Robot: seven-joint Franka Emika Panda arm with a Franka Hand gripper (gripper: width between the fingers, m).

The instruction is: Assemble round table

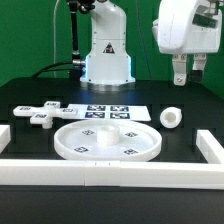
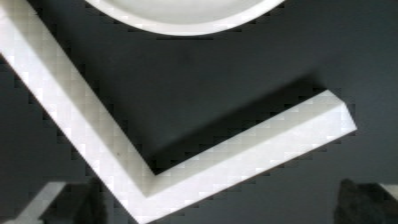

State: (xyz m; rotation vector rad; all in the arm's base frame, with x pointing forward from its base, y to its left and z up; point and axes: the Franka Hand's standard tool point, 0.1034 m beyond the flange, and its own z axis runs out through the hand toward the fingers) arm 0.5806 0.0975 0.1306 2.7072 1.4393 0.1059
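The large white rimmed disc (image 1: 108, 140) of the round table lies flat at the front middle of the dark table, with small square tags on its face. The cross-shaped foot (image 1: 42, 113) lies at the exterior view's left. The short cylinder leg (image 1: 171, 118) lies on its side at the right. My gripper (image 1: 187, 70) hangs high above the right side, well above the leg, open and holding nothing. In the wrist view only an arc of the disc (image 2: 187, 12) shows, and the gripper (image 2: 205, 208) has its dark fingertips (image 2: 43, 205) far apart at the frame's edge.
The marker board (image 1: 112, 111) lies flat behind the disc. The robot's base (image 1: 107, 50) stands at the back middle. Long white border walls (image 1: 110, 172) run along the front and both sides. The wrist view shows one corner of the walls (image 2: 107, 130).
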